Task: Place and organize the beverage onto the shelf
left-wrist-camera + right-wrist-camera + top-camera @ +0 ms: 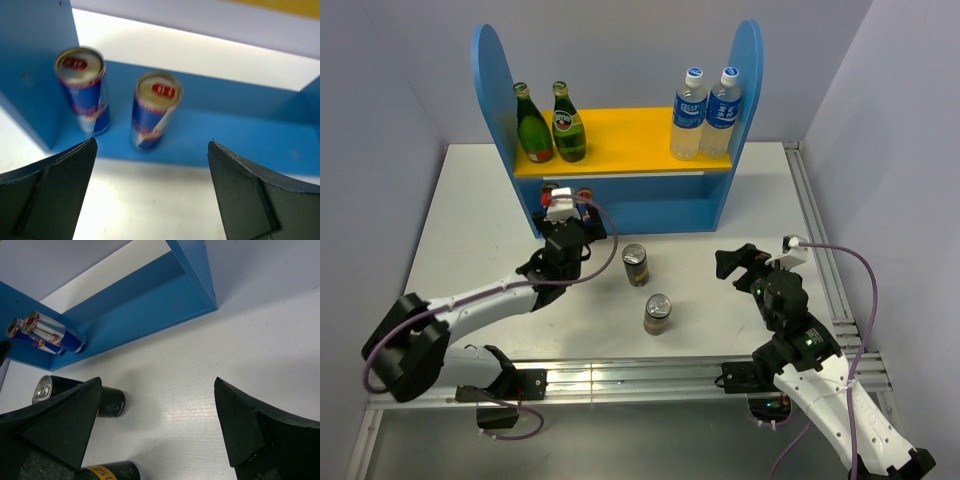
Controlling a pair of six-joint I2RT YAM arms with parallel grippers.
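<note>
The blue shelf [612,204] stands at the back of the table. Two green bottles [533,125] [568,125] stand on the left of its yellow upper board [620,140]. Two blue-and-silver cans [82,90] [152,110] stand at the left end of the lower level. They also show in the right wrist view [50,332]. My left gripper [152,142] is open and empty just in front of them [563,200]. Two dark cans [635,265] [657,313] stand on the table. My right gripper [732,262] is open and empty to their right [158,382].
Two clear water bottles [689,115] [724,102] stand on the right of the upper board. The lower level's blue floor [240,140] runs on to the right of the cans. A metal rail [820,250] runs along the table's right edge.
</note>
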